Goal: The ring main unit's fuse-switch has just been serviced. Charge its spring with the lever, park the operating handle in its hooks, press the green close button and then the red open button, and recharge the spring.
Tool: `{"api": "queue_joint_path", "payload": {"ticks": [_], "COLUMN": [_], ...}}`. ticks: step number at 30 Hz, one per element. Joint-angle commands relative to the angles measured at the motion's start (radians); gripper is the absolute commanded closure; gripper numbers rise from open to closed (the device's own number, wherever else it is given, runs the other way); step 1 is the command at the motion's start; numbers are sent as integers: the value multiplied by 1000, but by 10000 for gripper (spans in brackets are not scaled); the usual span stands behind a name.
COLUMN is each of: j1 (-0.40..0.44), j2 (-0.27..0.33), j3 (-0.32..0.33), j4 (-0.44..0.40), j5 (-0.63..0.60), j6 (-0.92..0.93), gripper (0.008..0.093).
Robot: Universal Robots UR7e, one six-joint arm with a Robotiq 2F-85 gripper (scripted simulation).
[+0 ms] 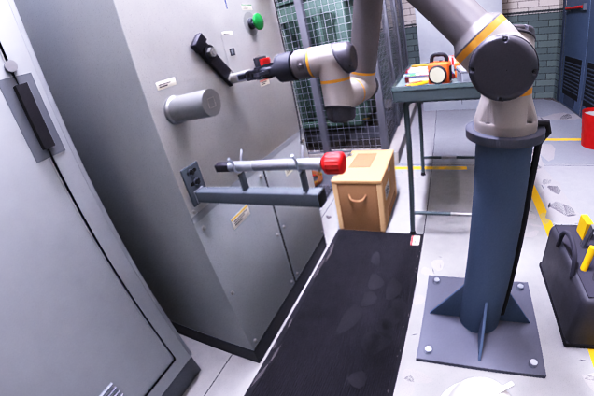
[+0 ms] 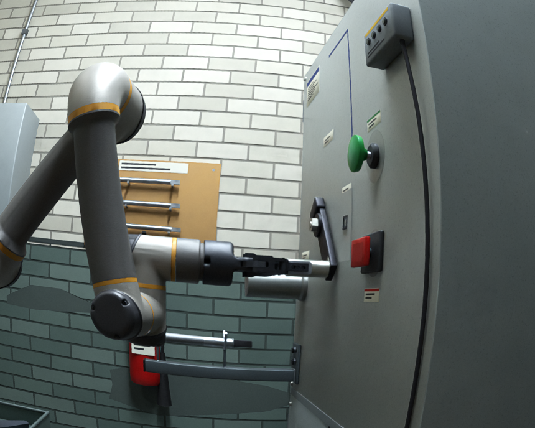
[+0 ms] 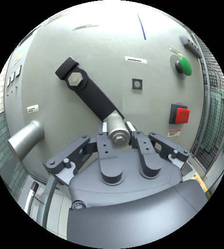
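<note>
The black charging lever [image 1: 210,58] [image 2: 324,233] [image 3: 92,93] pivots on the grey cabinet front and slants down to its silver grip [image 1: 236,76] [image 2: 314,268] [image 3: 118,132], which sticks out from the panel. The green close button [image 1: 257,20] [image 2: 357,153] [image 3: 184,66] sits above, and the red open button [image 2: 361,252] [image 3: 181,115] lies right of the lever. The operating handle [image 1: 281,164] [image 2: 206,341], a steel rod with a red knob [image 1: 333,162], rests in the hooks of the bracket [image 1: 258,195] below. My gripper [image 1: 242,75] [image 2: 290,267] [image 3: 118,129] is clamped around the lever's silver grip.
A cardboard box [image 1: 364,189] stands on the floor beside the bracket's end. A silver cylinder [image 1: 192,106] [image 2: 276,287] [image 3: 25,140] juts from the panel just under the lever. A black mat [image 1: 344,313] runs along the cabinet, with a table [image 1: 433,88] and my pedestal [image 1: 491,243] behind.
</note>
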Motion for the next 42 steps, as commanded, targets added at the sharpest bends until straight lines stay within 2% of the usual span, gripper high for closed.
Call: {"api": "queue_joint_path", "payload": {"ticks": [1,9,33,42], "j1": [0,0,0,0], "j2": [-1,-1,-1,-1], "j3": [-1,-1,-1,-1], "j4": [1,1,1,1], "j5": [2,2,2,2], "j6": [0,0,0,0], "gripper": [934,924,444,434]}}
